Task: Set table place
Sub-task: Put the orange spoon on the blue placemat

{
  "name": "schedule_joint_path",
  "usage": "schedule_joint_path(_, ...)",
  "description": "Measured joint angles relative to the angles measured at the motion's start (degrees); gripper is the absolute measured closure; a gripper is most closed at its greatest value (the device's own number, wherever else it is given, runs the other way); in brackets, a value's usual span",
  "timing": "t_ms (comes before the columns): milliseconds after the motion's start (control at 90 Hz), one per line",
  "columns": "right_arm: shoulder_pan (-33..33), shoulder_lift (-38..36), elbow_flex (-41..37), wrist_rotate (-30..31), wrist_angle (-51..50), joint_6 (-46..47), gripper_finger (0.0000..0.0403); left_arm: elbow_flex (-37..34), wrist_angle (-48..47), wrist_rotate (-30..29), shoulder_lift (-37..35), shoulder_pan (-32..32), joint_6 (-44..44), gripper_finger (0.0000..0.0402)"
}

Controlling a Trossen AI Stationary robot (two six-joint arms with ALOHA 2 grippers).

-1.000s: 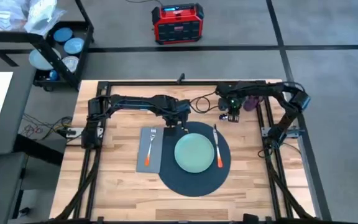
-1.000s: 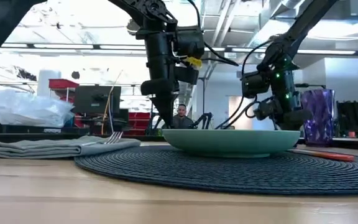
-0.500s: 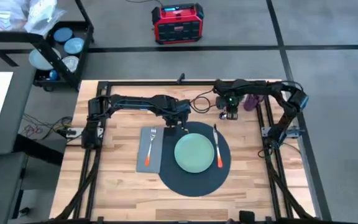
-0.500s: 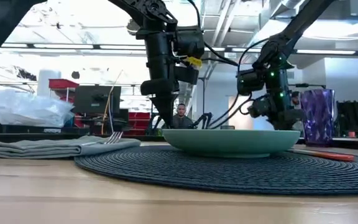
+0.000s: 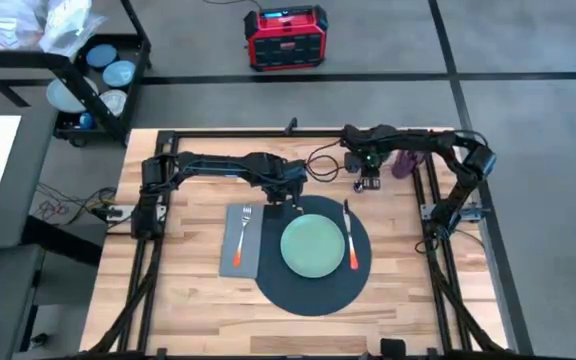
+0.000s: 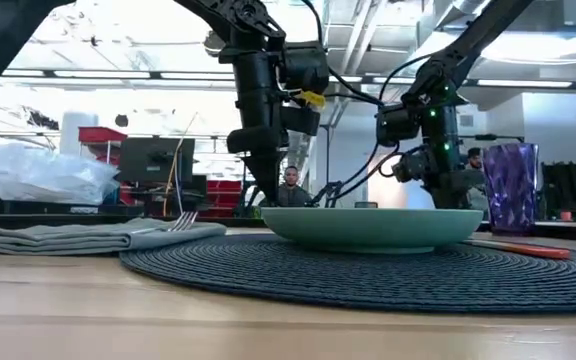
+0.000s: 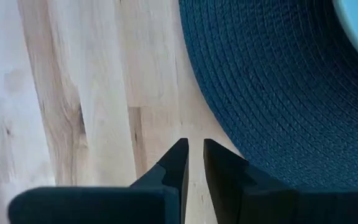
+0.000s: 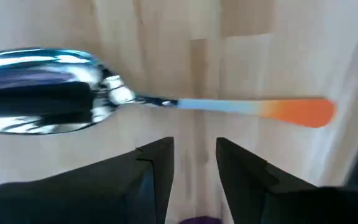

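Wood table (image 5: 183,300) carries one of everything seen so far. Largest first: one dark round mat (image 5: 313,283) mid-table, one green plate (image 5: 314,246) centred on it, one grey napkin (image 5: 241,240) touching the mat's left edge. One orange-handled fork (image 5: 240,238) lies on the napkin, one orange-handled knife (image 5: 349,238) on the mat just right of the plate. Those look placed.

Left to do, as I read it: one spoon (image 8: 135,106) lies flat on bare wood near the back of the table, away from the mat, seen only in the right wrist view. One purple cup (image 6: 511,188) sits at the back right, off the mat.

Right gripper (image 8: 194,152) hangs over the spoon's handle, fingers slightly apart, holding nothing. Left gripper (image 7: 193,155) sits low at the mat's back edge, fingers nearly closed with a thin gap, empty.
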Motion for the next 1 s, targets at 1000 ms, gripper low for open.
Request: schedule_joint_path(1000, 9.9, 0.0, 3.4, -4.2, 10.7, -0.7, 0.0321, 0.0, -0.1, 0.0, 0.0, -1.4, 0.6, 0.0367)
